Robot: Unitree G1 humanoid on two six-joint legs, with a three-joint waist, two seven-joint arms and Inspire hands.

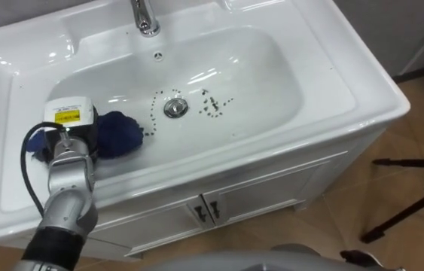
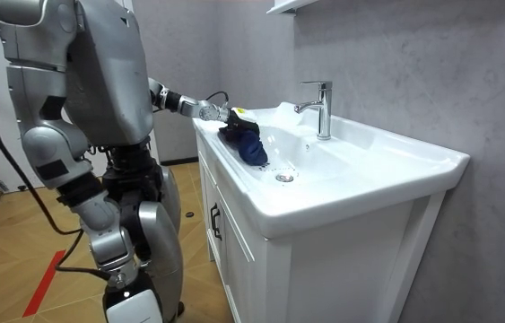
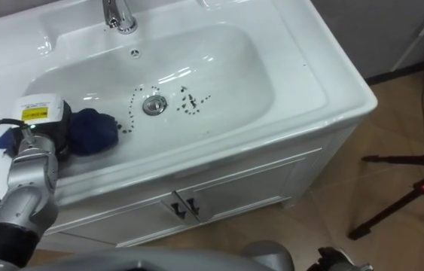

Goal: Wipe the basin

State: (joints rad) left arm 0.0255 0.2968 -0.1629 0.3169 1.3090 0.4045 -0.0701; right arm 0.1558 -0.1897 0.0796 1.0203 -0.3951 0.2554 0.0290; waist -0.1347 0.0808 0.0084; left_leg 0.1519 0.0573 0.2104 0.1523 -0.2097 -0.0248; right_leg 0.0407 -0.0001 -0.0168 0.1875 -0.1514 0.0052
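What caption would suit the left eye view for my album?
Robot's left hand on a blue cloth in the white basin, dark specks around the drain.

A crumpled dark-blue cloth [image 1: 120, 133] lies in the white ceramic basin [image 1: 272, 68], left of the round metal drain [image 1: 175, 108]; the chrome tap [image 1: 145, 16] stands behind.

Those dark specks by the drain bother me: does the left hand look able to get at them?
Probably yes: the left hand, on the blue cloth, sits in the basin left of the drain, with nothing between it and the dark specks.
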